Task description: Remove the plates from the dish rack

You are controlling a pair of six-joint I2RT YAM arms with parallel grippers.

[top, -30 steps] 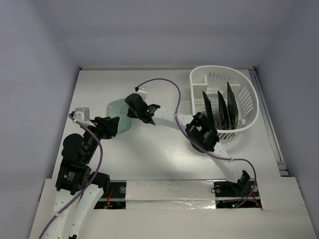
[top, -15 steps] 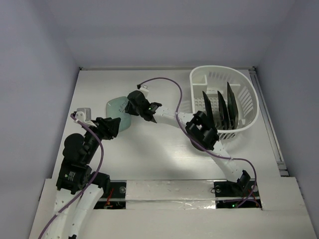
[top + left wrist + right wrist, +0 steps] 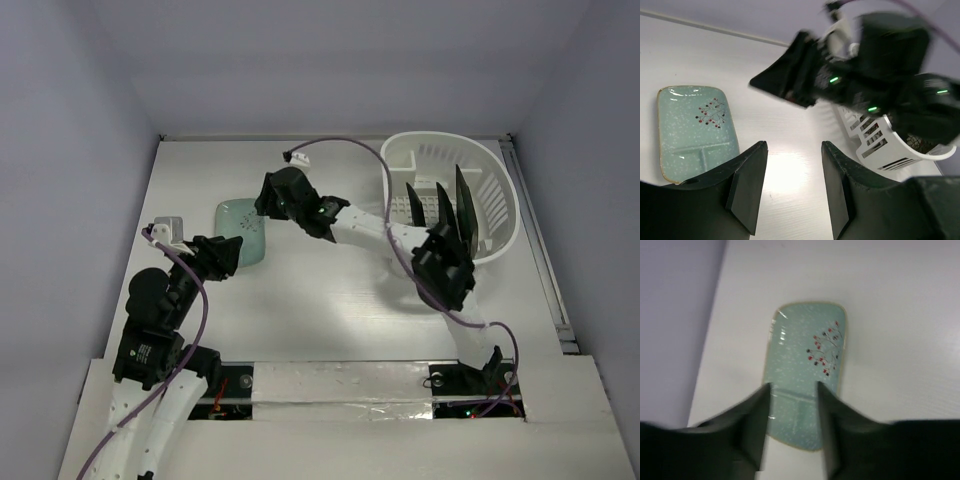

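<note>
The pale mint-green plate (image 3: 242, 229) lies flat on the table at the left; it also shows in the left wrist view (image 3: 695, 127) and the right wrist view (image 3: 805, 370). The white dish rack (image 3: 500, 205) stands at the back right with three dark plates (image 3: 445, 215) upright in it. My right gripper (image 3: 268, 200) is open and empty, raised above the mint plate's right end. My left gripper (image 3: 232, 252) is open and empty, just right of and in front of the mint plate.
The right arm (image 3: 400, 240) stretches across the middle of the table from the rack side, with a purple cable (image 3: 345, 145) looping above it. The enclosure's walls bound the table on three sides.
My right gripper has lifted up and back off the mint plate, which now lies free on the table. The right arm's elbow has swung right. The left arm has not moved.
</note>
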